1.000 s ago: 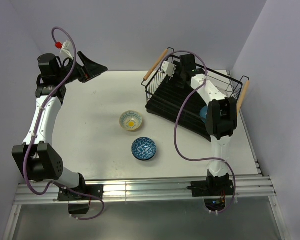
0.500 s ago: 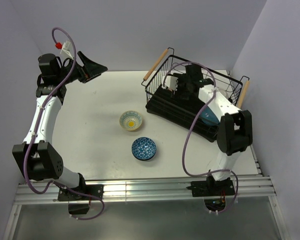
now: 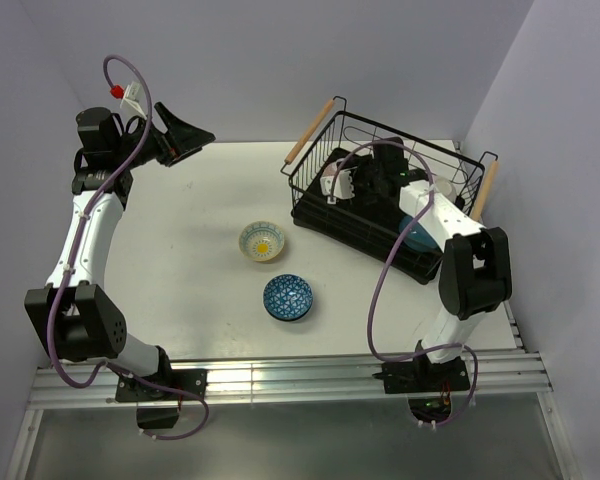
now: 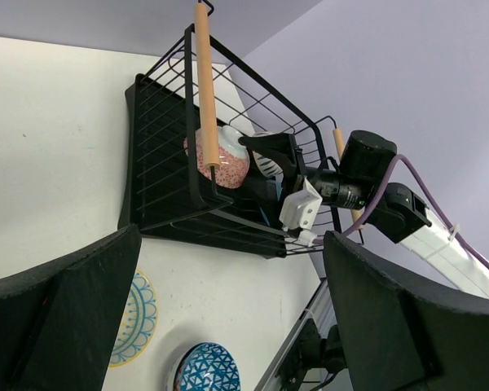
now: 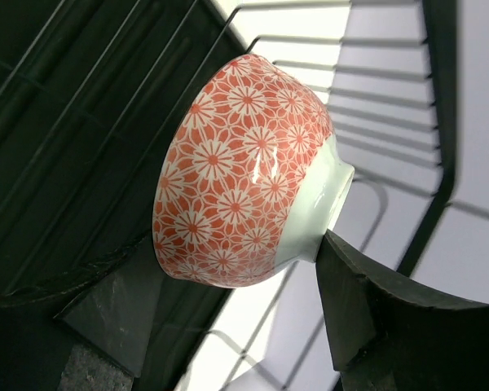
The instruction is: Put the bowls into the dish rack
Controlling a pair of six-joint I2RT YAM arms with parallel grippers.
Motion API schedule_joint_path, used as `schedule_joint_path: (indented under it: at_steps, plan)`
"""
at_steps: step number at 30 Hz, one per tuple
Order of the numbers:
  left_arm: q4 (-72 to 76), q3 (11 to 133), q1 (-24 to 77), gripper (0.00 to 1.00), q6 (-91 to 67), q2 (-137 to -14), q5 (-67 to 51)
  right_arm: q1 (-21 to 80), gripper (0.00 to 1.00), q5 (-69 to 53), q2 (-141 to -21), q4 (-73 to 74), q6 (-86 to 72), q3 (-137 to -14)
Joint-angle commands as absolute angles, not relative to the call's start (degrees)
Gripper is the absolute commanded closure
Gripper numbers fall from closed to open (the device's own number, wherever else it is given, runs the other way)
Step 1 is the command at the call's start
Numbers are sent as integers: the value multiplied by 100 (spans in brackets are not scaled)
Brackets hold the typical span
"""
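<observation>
Pale lavender walls (image 3: 280,60) close in a white table (image 3: 200,220). At its far right stands the dish rack (image 3: 320,212), a large rectangular black wire basket with a slatted black base and two light wooden rod handles (image 3: 311,131), set at a slant to the table edge. My right claw (image 5: 238,244) reaches down inside it, near the corner under the handle that faces the middle of the table. Its jaws are partly closed and grip a bowl. The round ceramic bowl (image 5: 236,175), red-orange with white flowers and a pale foot, lies on its side between my fingertips, rim toward one tip and foot toward the other, with the wire wall behind it. My left claw (image 3: 192,140) hangs high over the far left of the table, well apart from the rack, jaws wide open and empty. Two more bowls sit upright on the table between my arms: a cream bowl with a yellow centre (image 3: 263,241) and, nearer me, a blue patterned bowl (image 3: 288,297), near each other but not touching.
</observation>
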State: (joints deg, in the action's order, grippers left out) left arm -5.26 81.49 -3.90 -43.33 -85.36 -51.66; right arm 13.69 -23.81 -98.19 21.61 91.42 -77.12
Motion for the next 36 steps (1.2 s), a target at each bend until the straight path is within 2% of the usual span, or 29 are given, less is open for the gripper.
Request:
schedule_joint_path:
  at_steps: [1, 6, 11, 18, 24, 30, 36]
  plan:
    - [-404, 8156, -413, 0, -4359, -8367, -5159, 1424, 100, -3031, -9694, 1538, 9861, -7699]
    - [-440, 8183, -404, 0, -4333, -8367, -5089, 1415, 100, -3489, -9694, 1345, 10248, -7673]
    - [-387, 8191, -404, 0, -4377, -8385, -5080, 1415, 100, -3551, -9896, 1757, 10292, -8155]
    - [-369, 8191, -413, 0, -4412, -8429, -5080, 1398, 100, -3647, -9897, 2372, 9185, -8745]
    - [-159, 8165, -404, 0, -4693, -8543, -5150, 1318, 100, -3683, -9641, 2855, 9361, -8490]
    - [-123, 8139, -404, 1, -4667, -8508, -5063, 1292, 100, -3306, -10116, 3620, 8323, -9439]
    - [-79, 8174, -404, 1, -4719, -8604, -5054, 1309, 100, -3094, -9774, 3385, 9447, -8553]
